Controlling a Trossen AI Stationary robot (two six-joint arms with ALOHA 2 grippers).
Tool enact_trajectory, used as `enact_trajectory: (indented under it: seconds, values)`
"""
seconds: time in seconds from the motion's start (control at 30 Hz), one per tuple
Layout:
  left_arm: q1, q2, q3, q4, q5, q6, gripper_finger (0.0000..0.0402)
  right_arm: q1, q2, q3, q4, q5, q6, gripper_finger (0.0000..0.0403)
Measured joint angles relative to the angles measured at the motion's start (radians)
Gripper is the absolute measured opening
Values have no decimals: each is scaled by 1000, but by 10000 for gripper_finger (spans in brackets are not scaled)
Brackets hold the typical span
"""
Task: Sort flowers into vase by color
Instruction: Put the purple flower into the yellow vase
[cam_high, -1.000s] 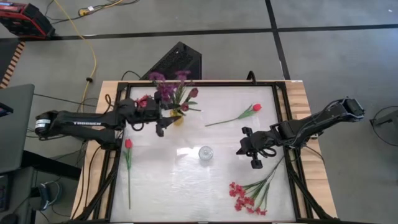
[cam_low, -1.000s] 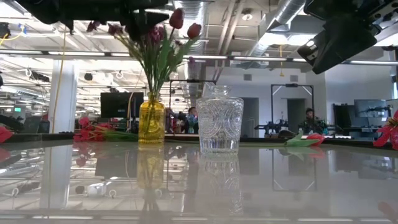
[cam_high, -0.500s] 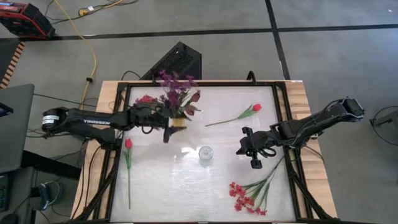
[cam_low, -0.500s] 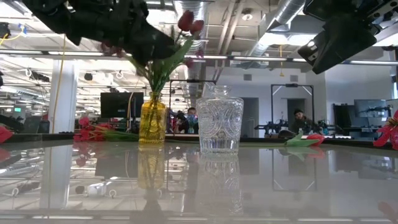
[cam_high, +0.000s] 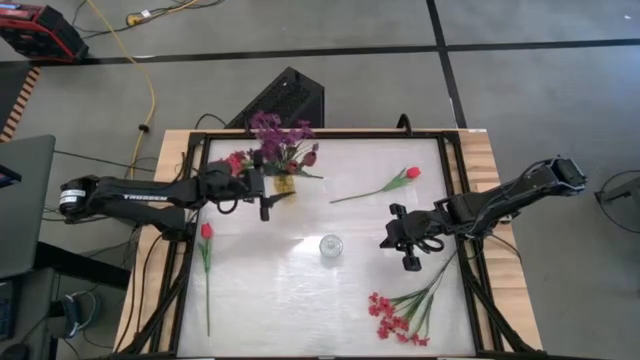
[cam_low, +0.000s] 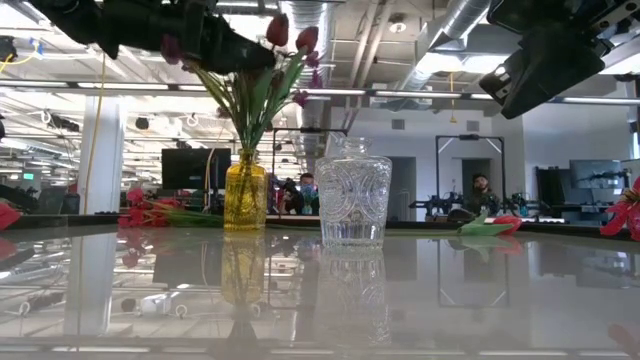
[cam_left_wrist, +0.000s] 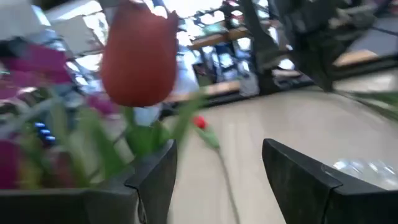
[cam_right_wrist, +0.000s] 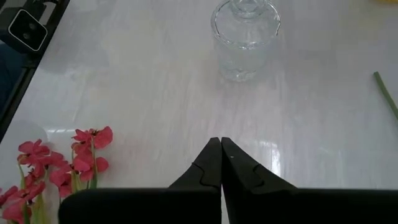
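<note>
A yellow vase (cam_high: 284, 184) (cam_low: 245, 192) stands near the table's far left and holds purple sprigs (cam_high: 270, 128) and a maroon tulip bud (cam_left_wrist: 140, 53) by their stalks. My left gripper (cam_high: 264, 203) (cam_left_wrist: 217, 174) is open just left of it, level with the leaves. A clear glass vase (cam_high: 330, 246) (cam_right_wrist: 245, 37) stands mid-table. My right gripper (cam_high: 386, 241) (cam_right_wrist: 221, 149) hovers shut to its right. Lying flat on the table are a red tulip (cam_high: 405, 176), another red tulip (cam_high: 206, 231), a red-pink sprig (cam_high: 392, 315) (cam_right_wrist: 56, 162) and a second red-pink sprig (cam_high: 234, 160). My left gripper stands open beside the bouquet in the yellow vase. Green leaves (cam_left_wrist: 134, 134) under the maroon bud lie close to one finger (cam_left_wrist: 155, 180); whether they touch it I cannot tell.
A black slanted box (cam_high: 285, 97) sits just beyond the table's far edge. The dark metal frame (cam_high: 462, 200) runs along the table's sides. The white surface near the front edge (cam_high: 300, 310) is free room between the left tulip and the red-pink sprig.
My left arm reached toward the table's right into the bouquet, then drew back left to beside the yellow vase. The blossoms leaned right under the arm and have swung back upright. My right arm has kept still.
</note>
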Motion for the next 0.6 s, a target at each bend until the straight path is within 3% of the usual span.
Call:
enact_trajectory:
  seconds: [0.27,0.37,0.53,0.6]
  values:
    - [1,-112,0,-23,-132,-99,224,0,0,0,-1,0,-8,27]
    - [1,-120,0,-78,-27,-103,203,0,0,0,-1,0,-9,27]
    - [0,-92,0,-185,211,-130,129,0,0,0,-1,0,-8,27]
    - [0,-78,0,-207,239,-156,102,0,0,0,0,0,-8,27]
